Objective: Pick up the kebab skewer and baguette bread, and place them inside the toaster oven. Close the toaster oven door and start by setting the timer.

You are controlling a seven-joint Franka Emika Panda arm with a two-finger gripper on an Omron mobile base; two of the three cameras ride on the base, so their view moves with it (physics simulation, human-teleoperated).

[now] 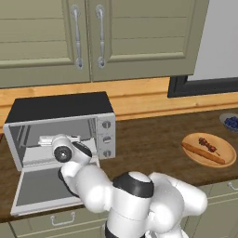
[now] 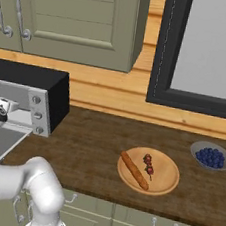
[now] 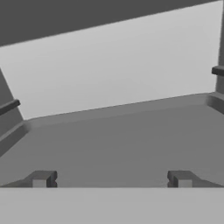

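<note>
The toaster oven (image 1: pixel 60 107) stands at the left of the counter with its door (image 1: pixel 42 188) folded down flat. My gripper (image 3: pixel 111 179) reaches into the oven mouth, open, with nothing between its fingers; ahead of it are the grey oven floor (image 3: pixel 118 140) and back wall (image 3: pixel 113 65). The hand (image 1: pixel 49 139) sits just inside the opening, above the door. Far to the right, the baguette bread (image 1: pixel 203 154) (image 2: pixel 134 170) and the kebab skewer (image 1: pixel 208 145) (image 2: pixel 148 165) lie side by side on a round wooden plate (image 2: pixel 169 179).
Three knobs (image 1: pixel 106 138) run down the oven's right front. A bowl of blueberries (image 2: pixel 211 157) sits behind the plate at the right. Bare dark counter (image 2: pixel 91 142) stretches between oven and plate. Wall cabinets (image 1: pixel 93 37) hang above, and a dark-framed window (image 2: pixel 208 52) is at the right.
</note>
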